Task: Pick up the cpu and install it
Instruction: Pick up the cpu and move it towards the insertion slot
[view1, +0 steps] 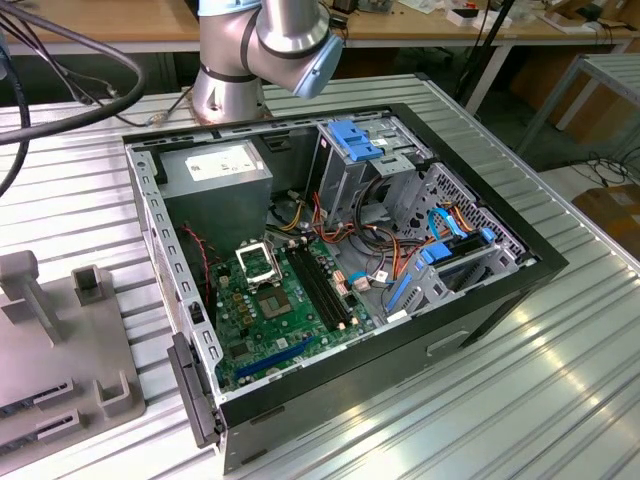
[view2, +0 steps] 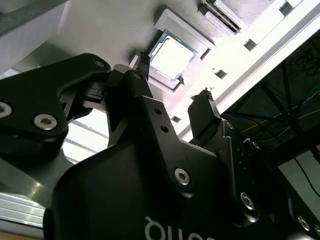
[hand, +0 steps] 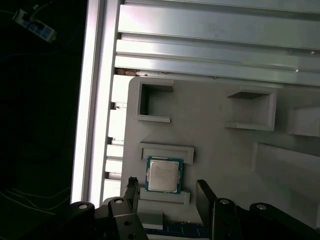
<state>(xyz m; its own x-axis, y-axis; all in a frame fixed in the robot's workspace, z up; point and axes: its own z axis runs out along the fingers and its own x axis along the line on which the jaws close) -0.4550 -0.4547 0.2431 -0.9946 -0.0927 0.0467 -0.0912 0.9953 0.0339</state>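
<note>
The cpu (hand: 163, 175) (view2: 172, 56) is a small square chip with a silver-grey top. It lies flat in a framed recess of a grey holder plate (hand: 215, 130). In both wrist views my gripper (hand: 167, 194) (view2: 175, 85) is open, its two black fingers (hand: 131, 192) spread wider than the chip. The cpu shows just beyond the fingertips, apart from them, and nothing is held between them. In the exterior view the black-and-silver socket (view1: 258, 262) sits on the green motherboard (view1: 285, 310) inside the open computer case (view1: 480, 300).
The grey holder plate (view1: 60, 360) with raised blocks sits at the exterior view's left, beside the case. The ribbed aluminium table (view1: 560, 400) ends close to the cpu, at its edge (hand: 95, 100). Inside the case are a power supply (view1: 215, 165), a blue-tabbed drive cage (view1: 360, 140) and loose cables (view1: 400, 240).
</note>
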